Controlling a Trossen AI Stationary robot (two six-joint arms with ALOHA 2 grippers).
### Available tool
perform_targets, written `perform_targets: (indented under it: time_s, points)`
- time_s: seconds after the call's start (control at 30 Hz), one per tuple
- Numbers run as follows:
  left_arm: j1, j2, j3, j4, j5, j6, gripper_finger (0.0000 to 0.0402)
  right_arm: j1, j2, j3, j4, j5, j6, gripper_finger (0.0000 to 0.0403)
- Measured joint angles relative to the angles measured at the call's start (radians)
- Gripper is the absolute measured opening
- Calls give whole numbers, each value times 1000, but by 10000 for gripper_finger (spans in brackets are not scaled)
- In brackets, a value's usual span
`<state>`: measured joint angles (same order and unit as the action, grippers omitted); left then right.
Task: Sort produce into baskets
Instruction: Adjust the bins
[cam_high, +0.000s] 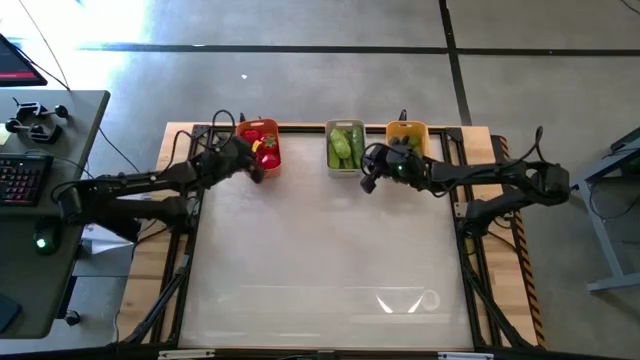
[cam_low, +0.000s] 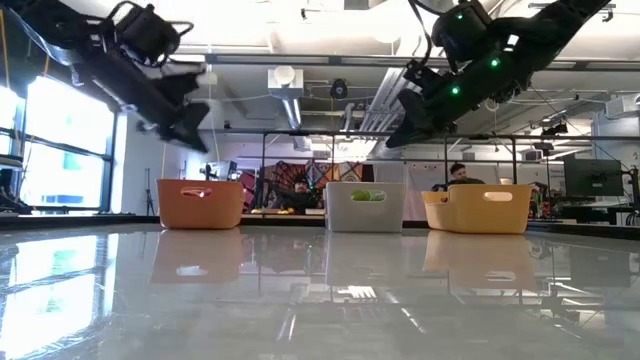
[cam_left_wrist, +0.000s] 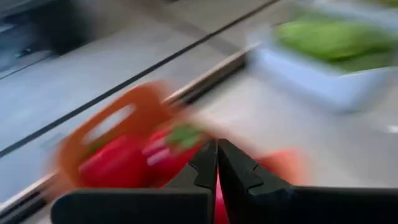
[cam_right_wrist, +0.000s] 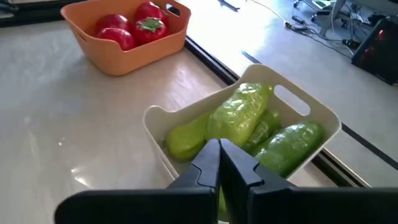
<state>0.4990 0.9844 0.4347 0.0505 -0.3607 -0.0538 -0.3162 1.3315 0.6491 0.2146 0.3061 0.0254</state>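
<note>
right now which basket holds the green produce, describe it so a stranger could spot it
Three baskets line the table's far edge. The pale grey basket is the middle one, between the orange-red basket and yellow-orange basket. It alone is grey, filled with green produce.

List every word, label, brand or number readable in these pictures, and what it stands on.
None can be read.
Orange-red plastic basket, pale grey plastic basket, yellow-orange plastic basket: no lettering shows.
Room beyond the table: any signs are too small to read.
</note>
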Motion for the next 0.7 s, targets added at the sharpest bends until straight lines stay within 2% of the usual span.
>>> perform_targets:
  time_s: [0.1, 0.17, 0.37, 0.7]
  points:
    - [54, -3, 0, -91, -147, -53, 1, 12, 0, 0, 4, 0, 0, 0]
    - [100, 3, 0, -151, -200, -80, 1, 19, 1, 0, 5, 0, 0, 0]
    - [243, 59, 0, -193, -154, -143, 0, 31, 2, 0, 32, 0, 0, 0]
    - [347, 177, 0, -54, -137, -116, 1, 31, 2, 0, 38, 3, 11, 0]
